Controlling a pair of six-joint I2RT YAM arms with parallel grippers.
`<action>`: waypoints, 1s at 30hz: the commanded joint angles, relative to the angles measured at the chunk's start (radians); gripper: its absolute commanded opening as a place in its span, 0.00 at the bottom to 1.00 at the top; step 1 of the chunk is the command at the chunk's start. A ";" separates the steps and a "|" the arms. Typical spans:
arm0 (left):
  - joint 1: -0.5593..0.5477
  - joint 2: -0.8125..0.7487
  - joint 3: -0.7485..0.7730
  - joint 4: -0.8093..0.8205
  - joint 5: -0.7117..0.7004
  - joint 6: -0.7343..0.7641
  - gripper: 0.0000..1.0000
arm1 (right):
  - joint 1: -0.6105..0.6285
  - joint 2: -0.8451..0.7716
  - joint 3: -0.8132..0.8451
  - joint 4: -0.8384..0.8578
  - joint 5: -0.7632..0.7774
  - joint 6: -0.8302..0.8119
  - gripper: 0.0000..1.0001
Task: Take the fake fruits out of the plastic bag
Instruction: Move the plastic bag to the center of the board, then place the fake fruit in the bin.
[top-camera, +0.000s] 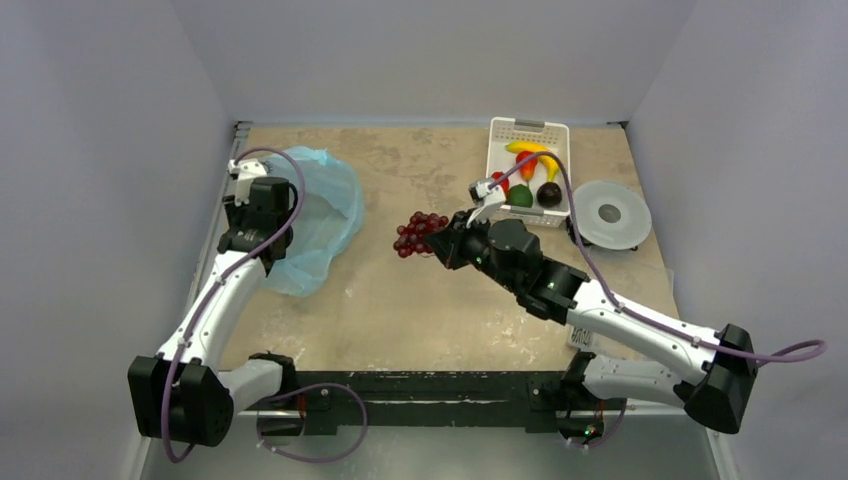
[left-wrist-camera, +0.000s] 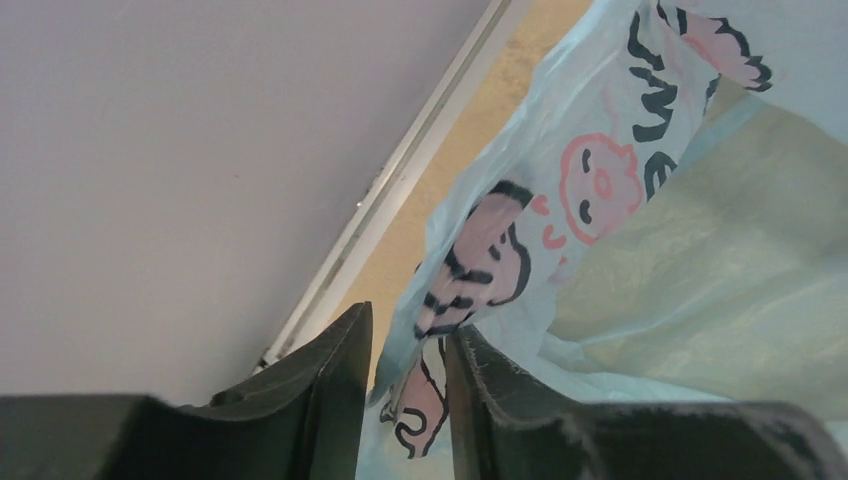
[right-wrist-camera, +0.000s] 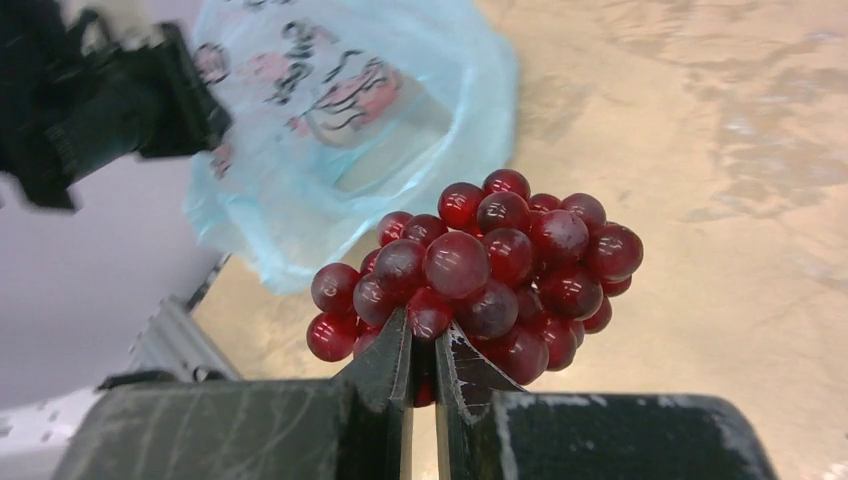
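The light-blue plastic bag (top-camera: 318, 215) with its pink-and-dark cartoon print lies at the left of the table. My left gripper (top-camera: 256, 205) is at its left rim, partly open, and the bag's film (left-wrist-camera: 600, 200) runs between the fingers (left-wrist-camera: 408, 335). My right gripper (top-camera: 442, 245) is shut on the dark red grape bunch (top-camera: 418, 232) and holds it over the middle of the table, right of the bag. In the right wrist view the grapes (right-wrist-camera: 490, 260) sit at the gripper's tips (right-wrist-camera: 420, 335), with the bag (right-wrist-camera: 400, 110) behind. A green round fruit (top-camera: 520, 196) and a red-orange fruit (top-camera: 527, 166) lie in the basket.
The white slotted basket (top-camera: 500, 140) stands at the back right and also holds a yellow banana (top-camera: 537, 150) and a dark fruit (top-camera: 549, 194). A clear round lid (top-camera: 610, 214) lies right of it. Walls close in on the left, back and right.
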 joint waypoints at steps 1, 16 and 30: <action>0.012 -0.065 0.024 0.005 0.074 -0.051 0.43 | -0.119 -0.005 0.066 -0.015 -0.004 0.044 0.00; 0.012 -0.604 -0.223 0.342 0.600 0.075 1.00 | -0.526 0.248 0.285 -0.189 0.132 -0.027 0.00; -0.073 -0.567 -0.195 0.330 0.851 0.136 0.92 | -0.660 0.541 0.570 -0.221 0.194 -0.158 0.00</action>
